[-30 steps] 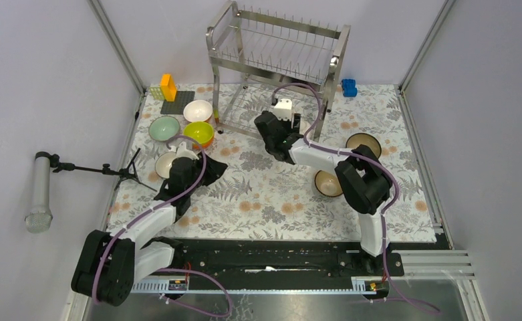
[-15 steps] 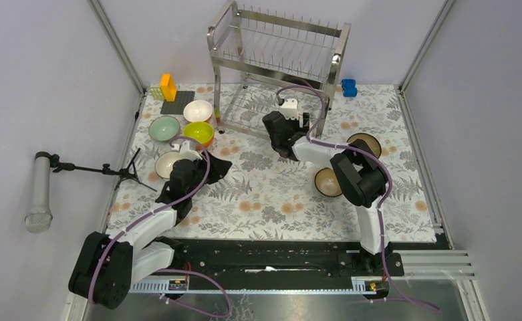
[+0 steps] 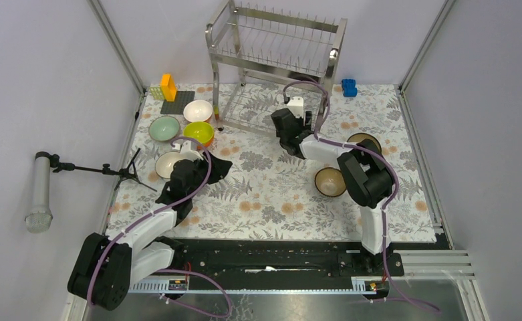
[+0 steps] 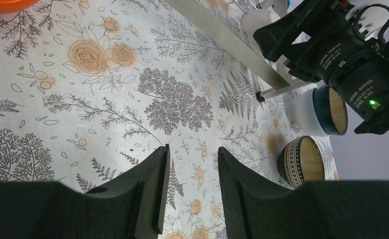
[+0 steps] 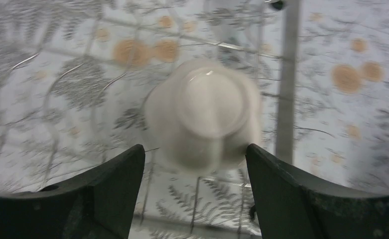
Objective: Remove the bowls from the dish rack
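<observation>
The unloading is being judged well advanced: six bowls are sitting out on the surface (image 3: 271,194), and one is remaining in the dish rack (image 3: 275,57). Left of the rack four are being counted: a white bowl (image 3: 198,110), a pale green bowl (image 3: 164,128), a yellow-green bowl (image 3: 198,132) and a cream bowl (image 3: 166,162). Right-front of the rack two are being counted: a brown bowl (image 3: 329,182) and a dark bowl (image 3: 365,140). The last bowl (image 5: 204,114) is lying upturned on the rack's lower shelf, straddled by the right end effector (image 5: 194,149), whose fingers are standing wide. It is not being clamped. The left end effector (image 4: 192,194) is being held apart and empty, left-front of the rack.
</observation>
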You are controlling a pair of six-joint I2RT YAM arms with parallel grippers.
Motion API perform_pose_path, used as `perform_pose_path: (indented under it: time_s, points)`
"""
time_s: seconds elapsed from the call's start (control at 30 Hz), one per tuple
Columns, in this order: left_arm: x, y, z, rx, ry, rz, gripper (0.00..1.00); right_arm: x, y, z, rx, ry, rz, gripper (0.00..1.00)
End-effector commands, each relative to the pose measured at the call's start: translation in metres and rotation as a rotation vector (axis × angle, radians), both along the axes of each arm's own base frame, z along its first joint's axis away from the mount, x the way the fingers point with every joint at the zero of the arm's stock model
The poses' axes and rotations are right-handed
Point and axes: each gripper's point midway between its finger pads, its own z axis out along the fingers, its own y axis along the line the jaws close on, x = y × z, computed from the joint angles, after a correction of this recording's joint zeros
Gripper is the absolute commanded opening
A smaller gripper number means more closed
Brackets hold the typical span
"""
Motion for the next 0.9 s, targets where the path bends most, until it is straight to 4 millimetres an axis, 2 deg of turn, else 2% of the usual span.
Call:
perform_pose_path:
  time_s: [0.0,0.1,0.17,0.23,0.33,0.5,0.67,0.87]
  points:
    - [0.005,0.0,0.017,0.001,-0.083,0.007,0.45,-0.003,0.089,0.025,0.327,-0.03,0.391,0.78]
    - [0.005,-0.001,0.017,0.002,-0.079,0.0,0.45,-0.013,0.102,0.044,0.363,-0.083,0.51,0.76]
    - [0.005,-0.003,0.016,0.004,-0.079,-0.006,0.45,-0.016,0.097,0.054,0.358,-0.116,0.516,0.76]
    - [0.005,-0.004,0.017,0.006,-0.081,-0.009,0.45,-0.014,0.082,0.061,0.333,-0.142,0.45,0.77]
    - [0.004,-0.006,0.019,0.013,-0.091,-0.019,0.45,-0.007,0.046,0.064,0.245,-0.161,0.263,0.84]
    - [0.0,-0.011,0.032,0.008,-0.142,-0.061,0.47,-0.007,0.02,0.063,0.131,-0.167,0.173,0.86]
    - [-0.006,-0.012,0.042,-0.016,-0.196,-0.076,0.51,0.004,0.006,0.062,-0.001,-0.178,0.13,0.84]
    - [-0.012,-0.017,0.046,-0.027,-0.236,-0.119,0.59,0.024,0.008,0.052,-0.14,-0.133,0.148,0.77]
